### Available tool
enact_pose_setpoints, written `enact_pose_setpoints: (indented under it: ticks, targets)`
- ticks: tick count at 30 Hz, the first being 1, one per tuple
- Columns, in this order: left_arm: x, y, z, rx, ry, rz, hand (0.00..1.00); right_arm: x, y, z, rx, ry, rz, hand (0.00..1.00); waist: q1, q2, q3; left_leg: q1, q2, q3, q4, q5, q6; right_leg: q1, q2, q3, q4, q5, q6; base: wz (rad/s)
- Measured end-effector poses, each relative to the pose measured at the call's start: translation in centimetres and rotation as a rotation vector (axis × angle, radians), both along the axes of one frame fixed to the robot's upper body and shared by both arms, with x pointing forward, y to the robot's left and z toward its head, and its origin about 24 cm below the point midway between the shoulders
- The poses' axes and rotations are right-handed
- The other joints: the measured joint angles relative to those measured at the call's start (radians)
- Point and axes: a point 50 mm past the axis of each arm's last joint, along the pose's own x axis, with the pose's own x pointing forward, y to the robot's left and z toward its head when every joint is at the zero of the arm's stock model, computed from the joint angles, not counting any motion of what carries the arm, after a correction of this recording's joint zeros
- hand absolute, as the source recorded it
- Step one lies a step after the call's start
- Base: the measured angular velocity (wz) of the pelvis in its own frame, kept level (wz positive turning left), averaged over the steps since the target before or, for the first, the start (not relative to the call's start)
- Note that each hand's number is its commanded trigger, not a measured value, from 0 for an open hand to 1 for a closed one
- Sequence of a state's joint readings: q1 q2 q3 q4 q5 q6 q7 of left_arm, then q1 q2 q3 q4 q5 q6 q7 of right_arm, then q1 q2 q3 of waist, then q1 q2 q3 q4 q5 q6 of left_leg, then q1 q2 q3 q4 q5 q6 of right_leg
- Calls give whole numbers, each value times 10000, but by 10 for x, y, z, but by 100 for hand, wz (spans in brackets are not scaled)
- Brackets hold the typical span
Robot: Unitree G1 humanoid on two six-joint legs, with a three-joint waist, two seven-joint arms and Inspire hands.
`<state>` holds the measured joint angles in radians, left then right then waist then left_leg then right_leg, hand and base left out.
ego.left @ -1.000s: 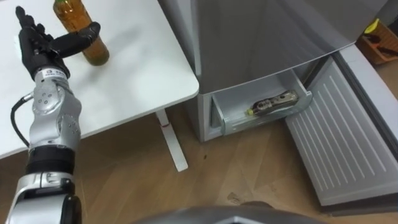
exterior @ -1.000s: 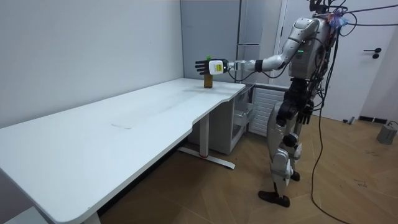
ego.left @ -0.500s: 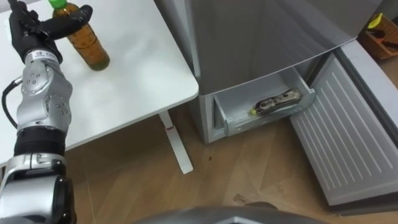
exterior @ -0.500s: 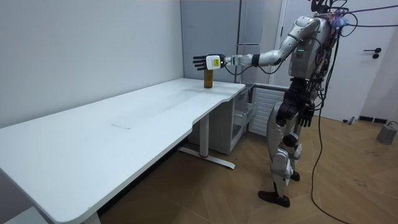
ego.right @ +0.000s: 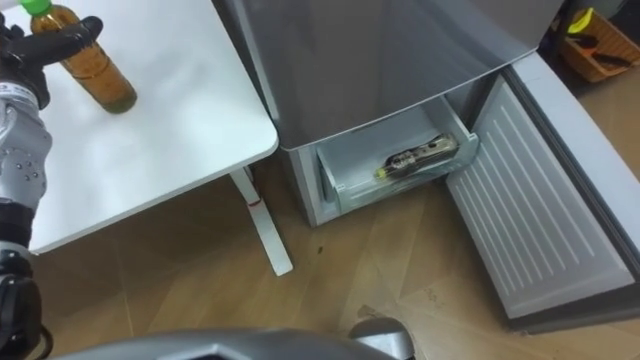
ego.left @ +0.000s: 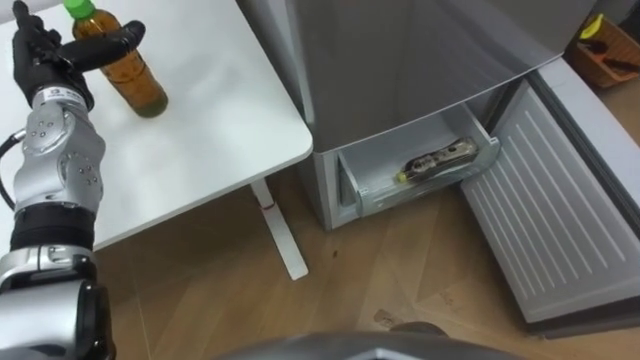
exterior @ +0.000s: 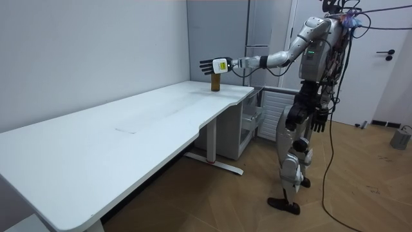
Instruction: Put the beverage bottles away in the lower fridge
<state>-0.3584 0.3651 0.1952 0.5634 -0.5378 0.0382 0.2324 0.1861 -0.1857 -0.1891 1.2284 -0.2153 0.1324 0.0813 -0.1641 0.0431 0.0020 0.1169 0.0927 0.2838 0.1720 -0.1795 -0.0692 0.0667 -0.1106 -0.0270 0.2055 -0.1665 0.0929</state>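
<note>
Drinks, two bottles: one stands on the table, one lies in the fridge. The grey fridge (ego.left: 420,50) stands just beside the white table (ego.left: 210,120). Its lower door (ego.left: 560,210) is swung wide and the bottom drawer (ego.left: 380,195) is pulled out, with the stowed bottle (ego.left: 437,161) lying on its side inside. The robot stands before the fridge with its left arm stretched out over the table, and the right hand (exterior: 319,122) hangs by its hip. The standing bottle (ego.left: 130,75), amber with a green cap (ego.left: 80,8), is upright near the table's corner next to the fridge. The left hand (ego.left: 45,60) is level with the bottle's shoulder, fingers straight and close together, thumb reaching across in front of the bottle below the neck. It grips nothing, and whether it touches the bottle cannot be told.

Handling, as judged: a full plastic bottle, moderately heavy and stiff enough to squeeze. It looks smooth and possibly slippery, and it is tall, so a brush near the top could topple it. The surest hold is round the broad body below the shoulder, fingers behind and thumb in front, not at the narrow neck.
</note>
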Motion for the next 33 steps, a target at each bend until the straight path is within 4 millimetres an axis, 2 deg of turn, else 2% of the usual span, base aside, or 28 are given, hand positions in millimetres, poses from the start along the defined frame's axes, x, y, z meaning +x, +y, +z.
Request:
enact_pose_setpoints:
  ticks: [8, 21, 22, 23, 24, 25, 33]
  targets:
    - [-1, 1, -4, -77, 210, 4, 0, 6, -5, 2, -138, -174, 279, 0, -269, -26, 11, -22, 2, 27, -6, 0, 0, -65, 13, 42, 9, -1, 1, 0]
    - [2, 1, -3, -96, 231, 67, 0, 6, -5, 2, -160, -175, 332, 0, -274, -51, 15, -21, 1, 126, -1, 3, 4, -140, 22, 199, 39, -1, 1, -1]
    - [2, 1, -3, -96, 231, 68, 5, 6, -5, 2, -160, -172, 331, 0, -276, -56, 14, -19, 1, 129, -1, 3, 4, -140, 26, 217, 39, -1, 1, 0]
    - [2, 1, -3, -97, 235, 68, 57, 6, -5, 2, -159, -177, 325, 0, -279, -67, 14, -14, 2, 135, 0, 4, 5, -139, 26, 221, 50, -1, 1, 0]
    - [2, 2, -3, -98, 243, 71, 94, 6, -5, 2, -157, -176, 325, 0, -280, -72, 16, -12, 1, 137, 1, 4, 5, -139, 26, 222, 61, -1, 1, 0]
    - [2, 2, -4, -108, 285, 89, 100, 6, -5, 2, -155, -172, 323, 0, -286, -82, 14, -14, 1, 141, 2, 4, 5, -139, 26, 224, 80, -1, 1, 0]
    - [-2, 7, -13, -149, 729, 312, 100, 8, -5, 2, -143, -220, 333, 0, -292, -179, 48, -32, 9, 147, 81, 3, 6, -151, 25, 238, 133, -2, 3, 0]
